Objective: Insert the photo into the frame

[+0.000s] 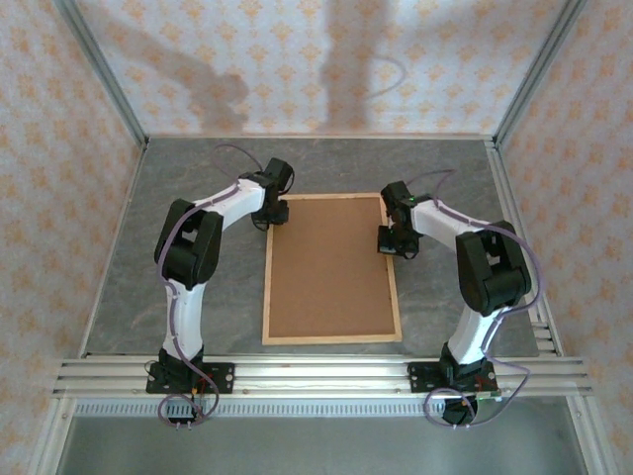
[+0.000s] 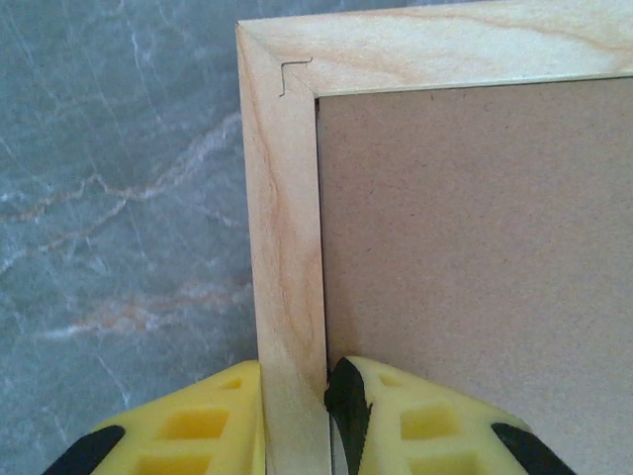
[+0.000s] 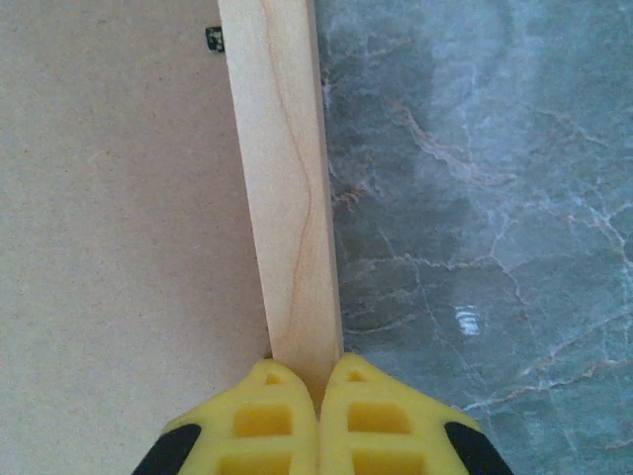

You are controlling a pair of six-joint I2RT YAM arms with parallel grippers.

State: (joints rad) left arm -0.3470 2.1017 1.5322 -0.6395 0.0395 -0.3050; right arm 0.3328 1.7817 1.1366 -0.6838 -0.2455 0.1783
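The left gripper (image 2: 295,384) clamps the left rail of the frame (image 2: 285,228). The right gripper (image 3: 318,374), fingers closed together, seemingly rests on the right rail.

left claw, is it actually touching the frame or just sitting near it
Touching. In the left wrist view the left claw straddles the side strip of the frame, its yellow tips pressed against both edges of the wood.
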